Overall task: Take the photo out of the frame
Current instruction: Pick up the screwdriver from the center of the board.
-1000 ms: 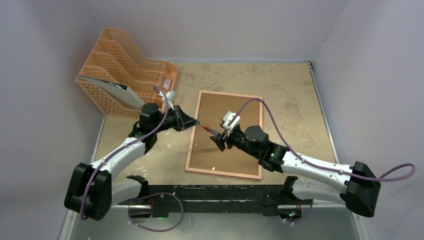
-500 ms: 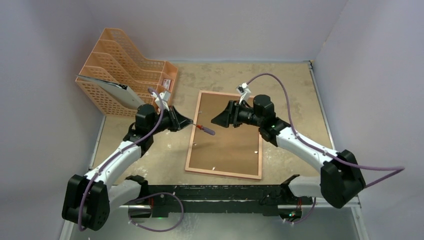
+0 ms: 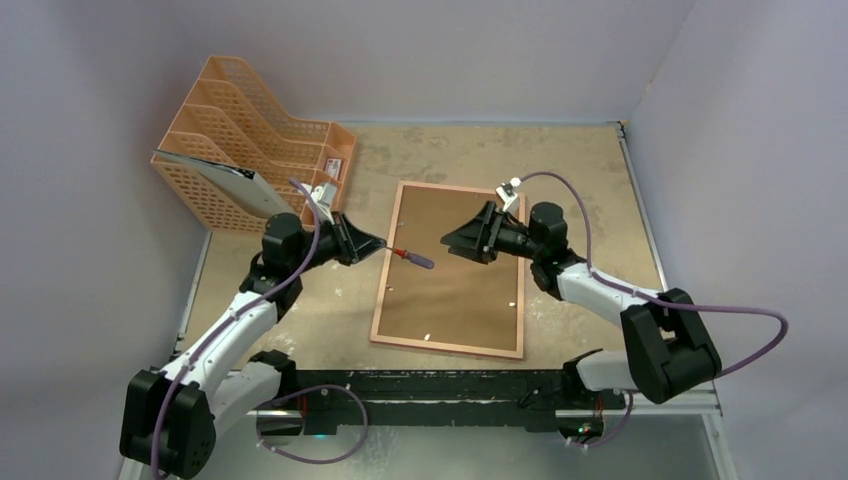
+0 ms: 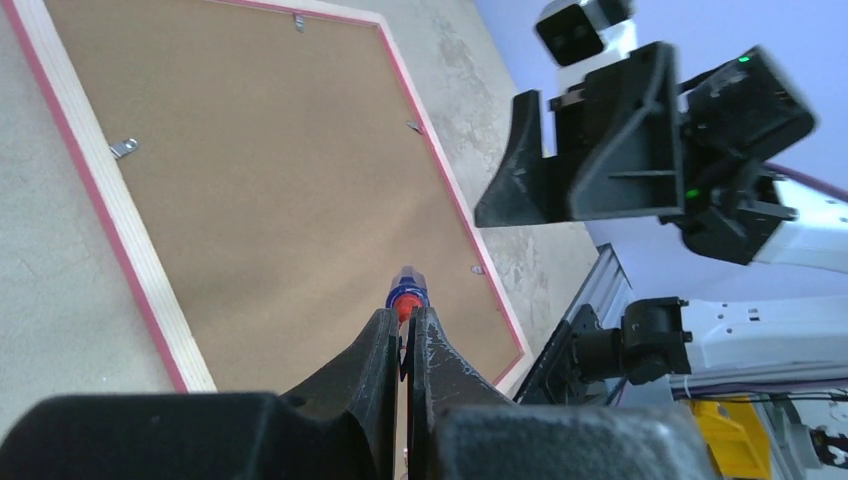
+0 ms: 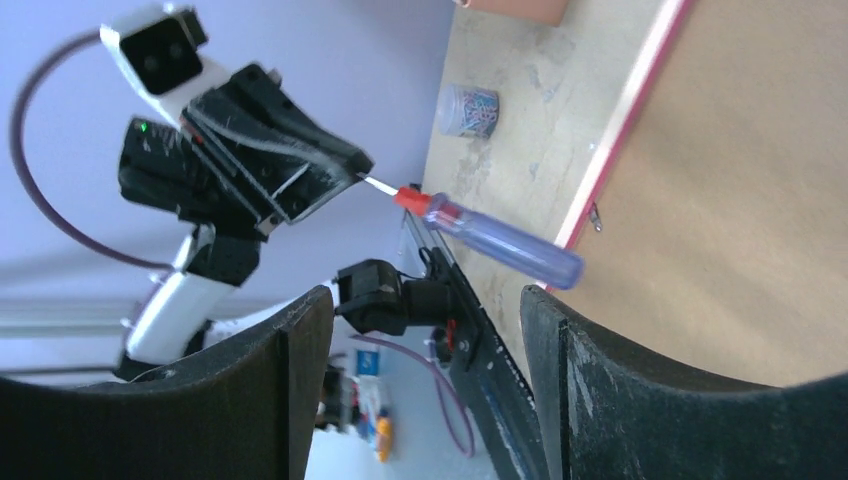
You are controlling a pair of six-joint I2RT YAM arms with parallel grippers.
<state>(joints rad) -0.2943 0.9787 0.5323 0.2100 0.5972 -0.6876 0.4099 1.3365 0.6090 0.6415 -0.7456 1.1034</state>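
The frame (image 3: 381, 300) lies face down on the table, its brown backing board (image 3: 455, 290) up, with small metal clips (image 4: 124, 148) along the edge. The photo is hidden under the board. My left gripper (image 3: 385, 247) is shut on the thin metal shaft of a screwdriver (image 3: 413, 258) and holds it above the frame's left side, its red-collared blue handle (image 4: 406, 290) pointing right. My right gripper (image 3: 448, 240) is open and empty, above the board, facing the handle (image 5: 500, 245) with a gap between them.
An orange mesh file rack (image 3: 250, 140) with a grey folder (image 3: 215, 170) stands at the back left. A small jar of paper clips (image 5: 470, 108) sits on the table beside the frame's left edge. Walls close in on three sides.
My right gripper was at the screwdriver's handle; it has drawn back to the right and now faces it, open. My left gripper keeps the screwdriver and has shifted slightly left.
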